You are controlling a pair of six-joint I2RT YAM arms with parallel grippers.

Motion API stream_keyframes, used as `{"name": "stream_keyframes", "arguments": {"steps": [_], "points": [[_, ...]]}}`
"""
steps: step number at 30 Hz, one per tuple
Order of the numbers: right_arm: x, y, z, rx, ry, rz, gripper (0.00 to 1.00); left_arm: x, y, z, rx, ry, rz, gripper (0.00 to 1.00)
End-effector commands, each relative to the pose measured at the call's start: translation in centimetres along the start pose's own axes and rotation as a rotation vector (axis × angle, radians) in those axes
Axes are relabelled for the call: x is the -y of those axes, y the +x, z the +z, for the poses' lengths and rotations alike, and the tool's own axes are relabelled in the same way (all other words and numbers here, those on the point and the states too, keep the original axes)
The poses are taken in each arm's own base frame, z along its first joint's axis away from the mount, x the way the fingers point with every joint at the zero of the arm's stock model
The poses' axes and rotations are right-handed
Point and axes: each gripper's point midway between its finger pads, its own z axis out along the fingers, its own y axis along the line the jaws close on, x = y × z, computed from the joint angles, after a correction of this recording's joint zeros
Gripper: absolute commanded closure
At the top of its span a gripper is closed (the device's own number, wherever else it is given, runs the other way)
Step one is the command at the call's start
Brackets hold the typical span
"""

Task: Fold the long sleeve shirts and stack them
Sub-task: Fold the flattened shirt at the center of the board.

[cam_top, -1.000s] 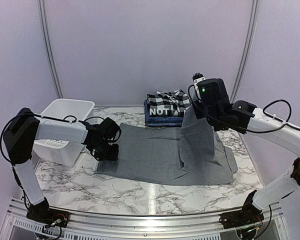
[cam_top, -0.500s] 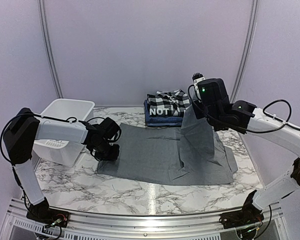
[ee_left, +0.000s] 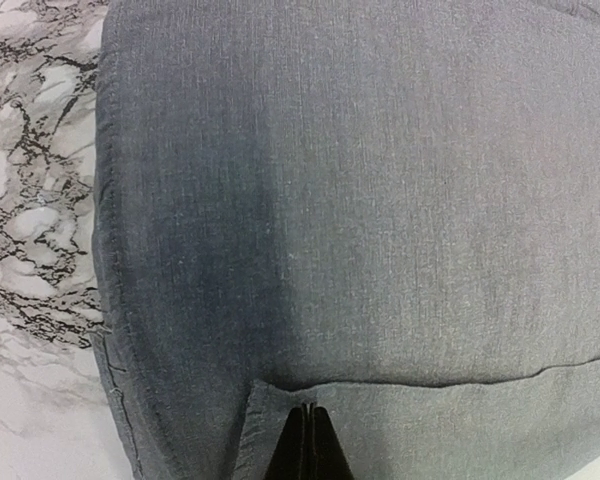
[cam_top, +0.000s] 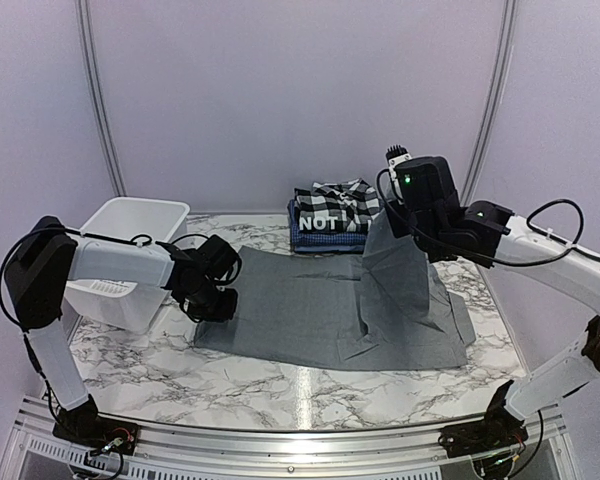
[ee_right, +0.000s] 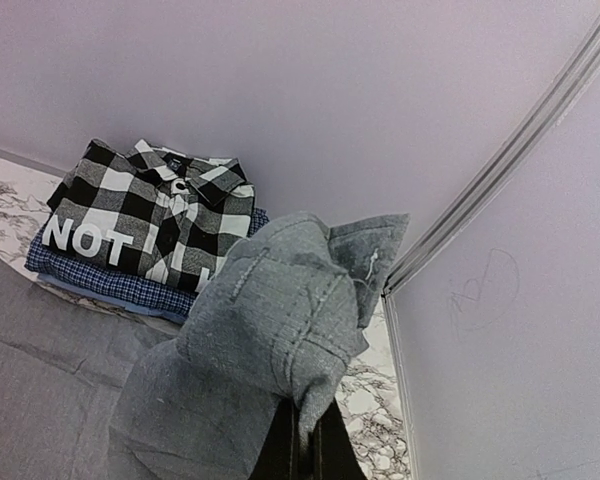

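The left arm reaches inward with its forearm nearly level and wrist bent down. The left claw (cam_top: pixel 218 308) sits low, pinched shut on the left edge of the grey shirt (cam_top: pixel 300 300). The right arm stretches up and inward. The right claw (cam_top: pixel 384 218) is raised, fingers closed on a lifted part of that shirt.
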Motion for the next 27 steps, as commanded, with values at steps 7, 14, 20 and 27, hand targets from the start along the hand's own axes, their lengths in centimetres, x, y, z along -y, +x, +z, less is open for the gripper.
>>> {"name": "stream_keyframes", "arguments": {"steps": [7,14,20,27], "points": [[1.7,-1.2,-0.7,0.019,0.022,0.056,1.00,-1.1,-1.0,0.0,0.001,0.023,0.128,0.58],[1.4,-1.0,-0.7,0.023,0.010,0.055,1.00,0.4,-1.1,0.0,-0.025,0.148,0.197,0.53],[1.5,-1.0,-0.8,0.029,0.007,0.058,1.00,1.3,-0.3,0.6,-0.064,0.205,0.200,0.54],[1.7,-0.9,-1.0,0.033,0.006,0.063,1.00,1.1,-0.3,0.7,-0.062,0.193,0.195,0.58]]}}
